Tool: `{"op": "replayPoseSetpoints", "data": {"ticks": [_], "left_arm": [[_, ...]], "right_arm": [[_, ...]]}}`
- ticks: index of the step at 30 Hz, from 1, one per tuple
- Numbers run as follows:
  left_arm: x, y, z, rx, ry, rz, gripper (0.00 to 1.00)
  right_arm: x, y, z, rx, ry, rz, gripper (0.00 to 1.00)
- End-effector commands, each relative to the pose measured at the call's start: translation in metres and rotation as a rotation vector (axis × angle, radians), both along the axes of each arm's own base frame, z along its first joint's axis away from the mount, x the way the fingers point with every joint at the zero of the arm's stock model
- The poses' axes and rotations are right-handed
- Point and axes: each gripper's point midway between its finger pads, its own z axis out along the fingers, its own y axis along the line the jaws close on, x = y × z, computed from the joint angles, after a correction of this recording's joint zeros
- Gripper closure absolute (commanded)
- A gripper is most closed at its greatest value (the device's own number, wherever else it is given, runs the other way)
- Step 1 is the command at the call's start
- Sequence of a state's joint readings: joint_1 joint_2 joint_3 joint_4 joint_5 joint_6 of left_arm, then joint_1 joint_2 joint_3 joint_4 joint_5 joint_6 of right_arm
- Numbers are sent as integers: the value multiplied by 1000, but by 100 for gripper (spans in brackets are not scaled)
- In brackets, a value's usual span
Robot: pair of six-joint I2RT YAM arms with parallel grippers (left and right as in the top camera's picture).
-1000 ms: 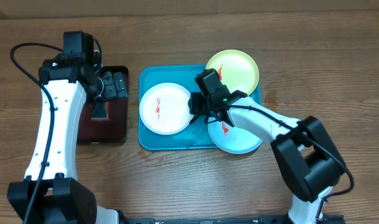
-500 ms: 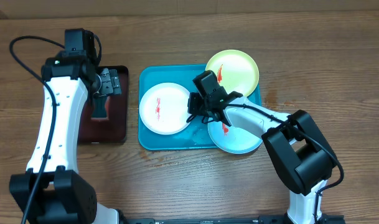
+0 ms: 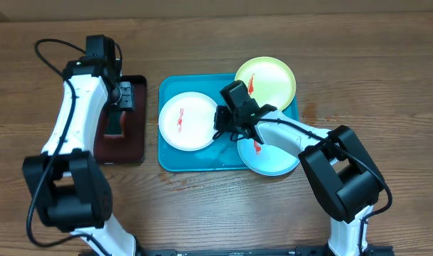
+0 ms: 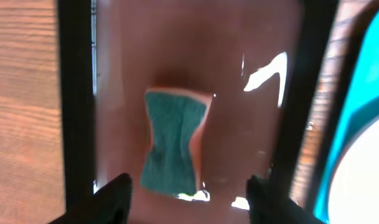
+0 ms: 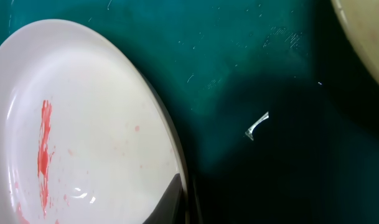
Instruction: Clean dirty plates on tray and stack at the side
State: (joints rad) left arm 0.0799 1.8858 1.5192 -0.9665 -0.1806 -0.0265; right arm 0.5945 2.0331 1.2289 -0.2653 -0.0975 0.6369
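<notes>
left hand apart over one sponge; right hand unclear; three plates, two trays

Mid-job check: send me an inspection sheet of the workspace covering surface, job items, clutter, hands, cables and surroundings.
Surface: wooden table.
Job's things: turquoise tray holds the white plate, which is red-smeared. The yellow-green plate and light blue plate, both smeared, overhang its rim.
Clutter: maroon tray with a green sponge lying in it.
Hands: left hand is open above the sponge. Right hand is at the white plate's right rim; whether it grips cannot be told.
Cables: black cable loops off the left arm. A second cable runs along the right arm.
Surroundings: nothing seen.
</notes>
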Motion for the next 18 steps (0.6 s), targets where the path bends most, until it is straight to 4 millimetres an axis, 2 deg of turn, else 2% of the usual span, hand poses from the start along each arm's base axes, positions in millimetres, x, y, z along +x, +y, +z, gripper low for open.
{"op": "replayPoseSetpoints", "data": {"ticks": [1, 7, 14, 18], "left_arm": [[5, 13, -21, 18, 49, -31, 47], [-1, 24, -51, 18, 136, -67, 58], [-2, 33, -54, 6, 138, -48, 63], [-4, 24, -56, -68, 143, -99, 63]], "right_arm": [[0, 0, -11, -10, 24, -13, 96], [0, 0, -11, -10, 24, -13, 96], [1, 0, -11, -10, 23, -13, 95], [1, 0, -11, -10, 23, -13, 95]]}}
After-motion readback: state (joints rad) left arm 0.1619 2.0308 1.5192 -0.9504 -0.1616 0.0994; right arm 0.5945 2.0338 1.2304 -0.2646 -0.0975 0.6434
